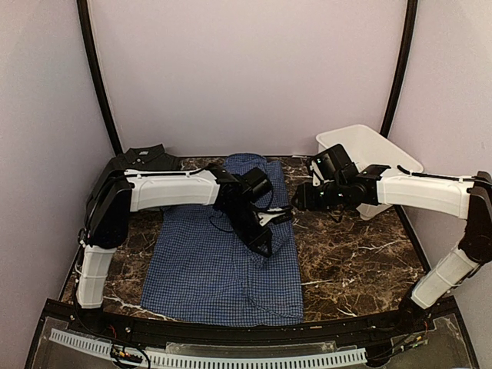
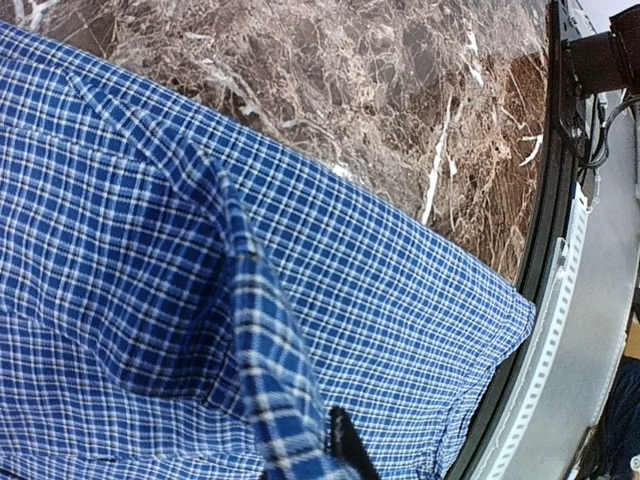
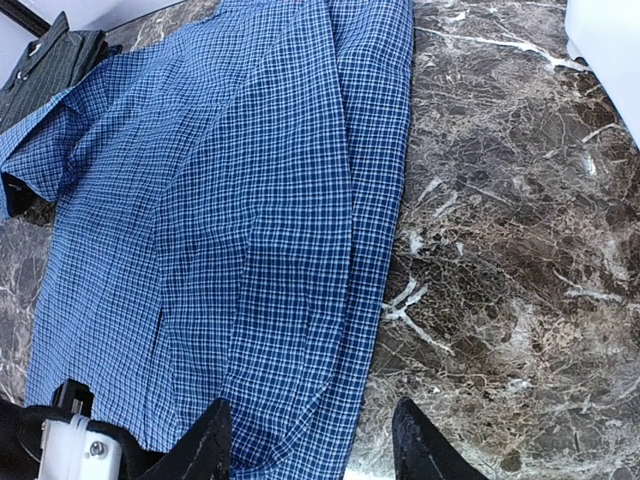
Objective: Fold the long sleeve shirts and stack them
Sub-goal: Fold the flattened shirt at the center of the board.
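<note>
Clamped on one ridge of the blue white-checked cloth shirt, the left gripper could bunch it while the right gripper gapes empty.

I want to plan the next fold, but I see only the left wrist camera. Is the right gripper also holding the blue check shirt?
Observer: No. The right gripper is open and holds nothing. It hangs over the right edge of the blue check shirt.
Operator: Is a second shirt in sight?
Observer: Yes. A dark check shirt lies at the far left corner.
Operator: Is there anything else near?
Observer: A white basket stands at the far right, apart from the blue check shirt.
</note>
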Robot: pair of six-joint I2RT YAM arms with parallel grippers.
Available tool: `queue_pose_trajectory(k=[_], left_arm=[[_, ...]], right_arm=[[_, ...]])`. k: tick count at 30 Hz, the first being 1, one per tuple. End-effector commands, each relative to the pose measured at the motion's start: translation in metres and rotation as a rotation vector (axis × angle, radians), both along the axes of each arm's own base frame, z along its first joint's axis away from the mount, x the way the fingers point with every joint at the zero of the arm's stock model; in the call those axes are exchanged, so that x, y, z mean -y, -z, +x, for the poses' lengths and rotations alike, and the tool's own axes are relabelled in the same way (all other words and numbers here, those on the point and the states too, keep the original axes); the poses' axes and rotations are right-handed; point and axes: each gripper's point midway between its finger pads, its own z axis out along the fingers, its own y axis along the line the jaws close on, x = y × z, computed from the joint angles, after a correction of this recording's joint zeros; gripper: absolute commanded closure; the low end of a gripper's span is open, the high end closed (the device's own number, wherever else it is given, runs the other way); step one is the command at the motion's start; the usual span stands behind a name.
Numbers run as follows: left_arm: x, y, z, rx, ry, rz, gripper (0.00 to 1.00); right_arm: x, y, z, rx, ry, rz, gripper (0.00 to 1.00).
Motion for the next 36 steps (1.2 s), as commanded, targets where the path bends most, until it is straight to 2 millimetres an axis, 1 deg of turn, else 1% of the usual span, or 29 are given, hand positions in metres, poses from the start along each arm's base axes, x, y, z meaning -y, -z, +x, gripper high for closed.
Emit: queue_pose_trajectory(k=[1, 2, 3, 4, 5, 6, 7, 9, 11, 13, 14, 15, 17, 20, 21, 22, 23, 24, 25, 27, 28, 29, 30, 31, 32, 34, 35, 36], left_arm=[[-0.005, 0.005, -0.014, -0.037, 0.037, 0.024, 0.77], [-0.004, 0.003, -0.014, -0.038, 0.033, 0.019, 0.72], [-0.001, 0.000, -0.012, -0.034, 0.031, 0.006, 0.61], [0.003, -0.007, -0.012, -0.034, 0.027, -0.020, 0.57], [0.005, -0.011, -0.011, -0.031, 0.024, -0.036, 0.49], [0.010, -0.020, -0.010, -0.029, 0.021, -0.072, 0.47], [0.013, -0.024, -0.013, -0.040, 0.028, -0.097, 0.44], [0.018, -0.035, -0.011, -0.044, 0.002, -0.135, 0.43], [0.020, -0.043, -0.005, -0.030, -0.030, -0.160, 0.42], [0.018, -0.047, 0.010, -0.013, -0.095, -0.168, 0.43], [0.015, -0.051, 0.023, 0.001, -0.133, -0.182, 0.44], [0.012, -0.052, 0.032, 0.001, -0.180, -0.179, 0.44], [0.002, -0.057, 0.062, 0.026, -0.296, -0.189, 0.45], [-0.016, -0.060, 0.109, 0.056, -0.464, -0.215, 0.47], [-0.018, -0.061, 0.123, 0.070, -0.521, -0.230, 0.47], [-0.027, -0.060, 0.137, 0.080, -0.568, -0.231, 0.48], [-0.029, -0.059, 0.147, 0.084, -0.609, -0.246, 0.48], [-0.037, -0.058, 0.161, 0.094, -0.650, -0.245, 0.49], [-0.039, -0.053, 0.171, 0.103, -0.685, -0.247, 0.50], [-0.051, -0.051, 0.199, 0.127, -0.754, -0.253, 0.52], [-0.053, -0.049, 0.205, 0.128, -0.769, -0.256, 0.53], [-0.056, -0.044, 0.215, 0.129, -0.784, -0.261, 0.54], [-0.058, -0.041, 0.220, 0.129, -0.798, -0.258, 0.55], [-0.060, -0.035, 0.228, 0.129, -0.809, -0.252, 0.56], [-0.061, -0.032, 0.231, 0.129, -0.813, -0.250, 0.56], [-0.063, -0.015, 0.239, 0.121, -0.826, -0.226, 0.56], [-0.064, -0.014, 0.243, 0.124, -0.829, -0.227, 0.57], [-0.064, -0.003, 0.244, 0.120, -0.832, -0.210, 0.57]], right_arm=[[0.004, 0.004, 0.001, 0.008, 0.005, -0.014, 0.48], [0.004, 0.004, 0.001, 0.008, 0.003, -0.015, 0.48], [0.005, 0.004, 0.001, 0.008, 0.006, -0.017, 0.48], [0.005, 0.005, 0.001, 0.006, 0.004, -0.021, 0.48], [0.006, 0.006, 0.000, 0.005, 0.005, -0.022, 0.48], [0.006, 0.007, 0.000, 0.004, 0.006, -0.024, 0.48], [0.007, 0.007, -0.001, 0.004, 0.008, -0.026, 0.48], [0.008, 0.011, -0.003, -0.003, 0.005, -0.029, 0.48], [0.006, 0.013, -0.004, -0.010, -0.003, -0.019, 0.48], [0.003, 0.015, -0.006, -0.018, -0.015, -0.007, 0.48], [0.001, 0.018, -0.007, -0.024, -0.022, -0.005, 0.48], [0.000, 0.019, -0.006, -0.028, -0.028, 0.001, 0.49], [-0.004, 0.020, -0.005, -0.032, -0.037, 0.007, 0.49], [-0.012, 0.018, -0.001, -0.030, -0.052, 0.025, 0.50], [-0.015, 0.018, 0.001, -0.028, -0.055, 0.032, 0.50], [-0.020, 0.015, 0.004, -0.026, -0.063, 0.045, 0.51], [-0.024, 0.016, 0.004, -0.031, -0.075, 0.056, 0.51], [-0.027, 0.016, 0.006, -0.033, -0.083, 0.062, 0.52], [-0.030, 0.016, 0.008, -0.034, -0.089, 0.066, 0.52], [-0.037, 0.019, 0.011, -0.040, -0.104, 0.071, 0.53], [-0.039, 0.019, 0.012, -0.042, -0.109, 0.074, 0.54], [-0.042, 0.019, 0.014, -0.041, -0.116, 0.078, 0.54], [-0.044, 0.020, 0.015, -0.044, -0.122, 0.079, 0.54], [-0.047, 0.020, 0.016, -0.046, -0.129, 0.083, 0.55], [-0.050, 0.020, 0.016, -0.049, -0.138, 0.091, 0.55], [-0.057, 0.020, 0.016, -0.054, -0.155, 0.112, 0.55], [-0.061, 0.020, 0.016, -0.056, -0.166, 0.122, 0.55], [-0.064, 0.020, 0.016, -0.057, -0.175, 0.127, 0.55]])
